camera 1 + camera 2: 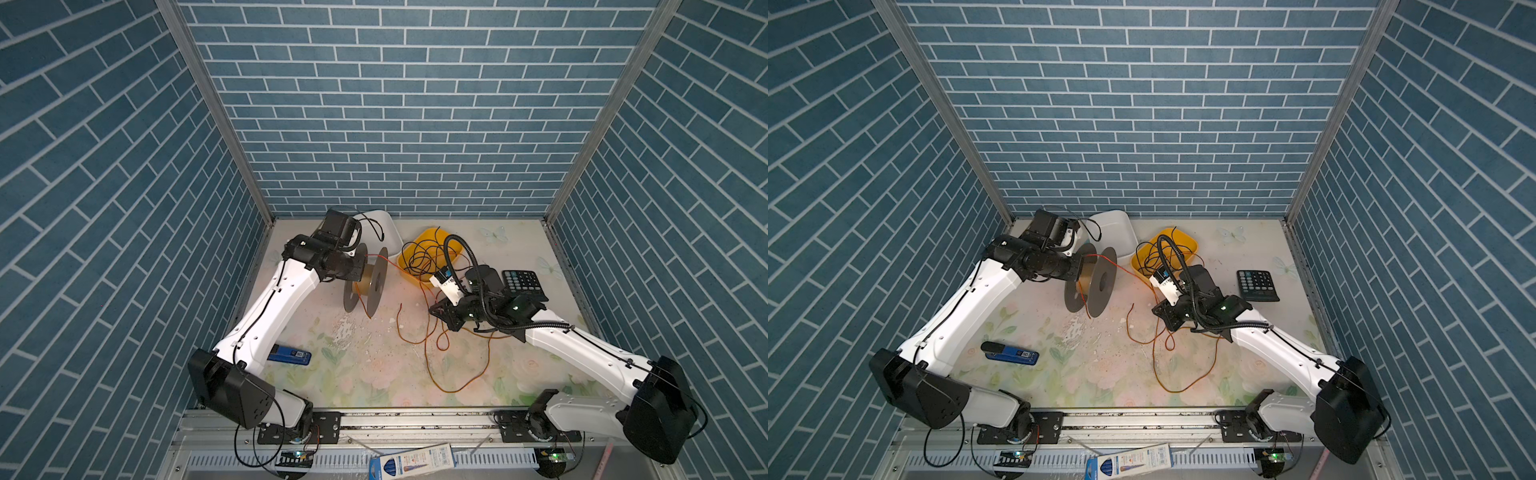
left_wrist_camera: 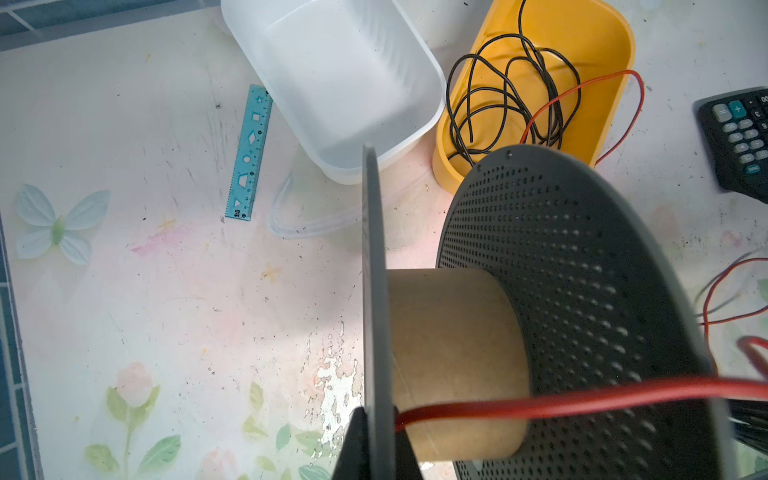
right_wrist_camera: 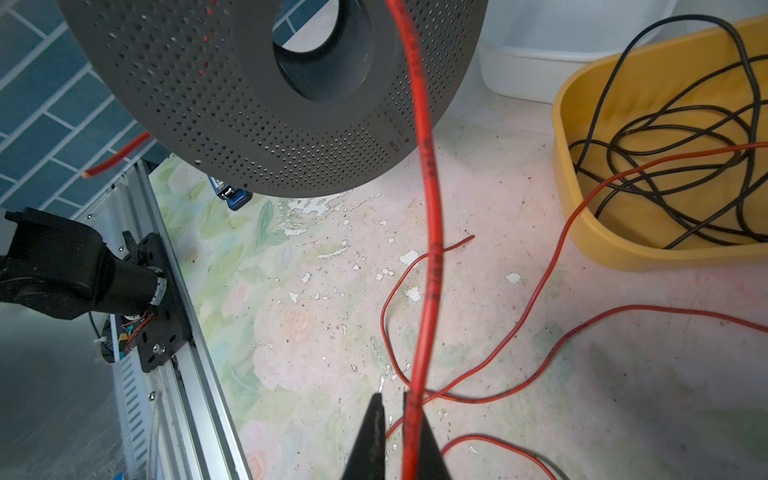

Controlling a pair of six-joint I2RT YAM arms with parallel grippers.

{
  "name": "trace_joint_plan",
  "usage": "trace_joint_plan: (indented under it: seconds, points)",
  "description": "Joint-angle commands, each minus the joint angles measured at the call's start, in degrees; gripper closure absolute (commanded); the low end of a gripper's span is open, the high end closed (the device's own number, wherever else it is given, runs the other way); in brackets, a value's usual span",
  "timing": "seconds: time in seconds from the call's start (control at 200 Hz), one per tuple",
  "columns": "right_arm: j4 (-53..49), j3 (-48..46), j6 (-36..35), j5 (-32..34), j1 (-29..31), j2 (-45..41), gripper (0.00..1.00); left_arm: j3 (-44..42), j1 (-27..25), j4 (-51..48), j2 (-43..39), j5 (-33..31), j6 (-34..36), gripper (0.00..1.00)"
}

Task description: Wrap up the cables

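Note:
The cables are one thin orange-red wire (image 3: 428,187). It runs taut from the spool (image 1: 365,282) across to my right gripper (image 3: 399,419), which is shut on it just above the table. More of the wire lies in loose loops on the floral table (image 1: 374,374) in front of that gripper, and one strand dips into the yellow tub. My left gripper (image 2: 376,440) is shut on the spool's near grey flange and holds it off the table. The wire (image 2: 582,401) crosses the bare cardboard core, and a short free end hangs below the spool.
A yellow tub (image 1: 417,241) with a black wire tangle sits at the back, next to a white tub (image 1: 388,232). There is a calculator (image 1: 521,284) at the right, a blue stapler (image 1: 289,355) at the front left, and a teal ruler (image 2: 249,153) by the white tub.

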Motion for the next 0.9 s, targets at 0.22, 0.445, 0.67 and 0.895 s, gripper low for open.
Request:
trace_joint_plan:
  seconds: [0.22, 0.445, 0.67, 0.895]
  points:
    - [-0.29, 7.42, -1.18, 11.68, -0.65, -1.14, 1.0, 2.09, 0.53, -0.04, -2.29, 7.43, 1.69, 1.0]
    - [-1.09, 17.66, -2.22, 11.72, -4.53, 7.06, 1.0, 2.96, 0.54, -2.06, -4.26, 11.26, 2.0, 1.0]
    - [3.99, 21.58, -1.15, 4.21, -8.04, 18.32, 1.0, 3.61, 3.85, -1.59, -6.55, 18.57, 0.71, 1.0]
    - [14.7, 17.29, 4.56, -1.88, -8.44, 23.58, 1.0, 6.34, 7.85, -1.46, -6.77, 22.74, -0.9, 1.0]
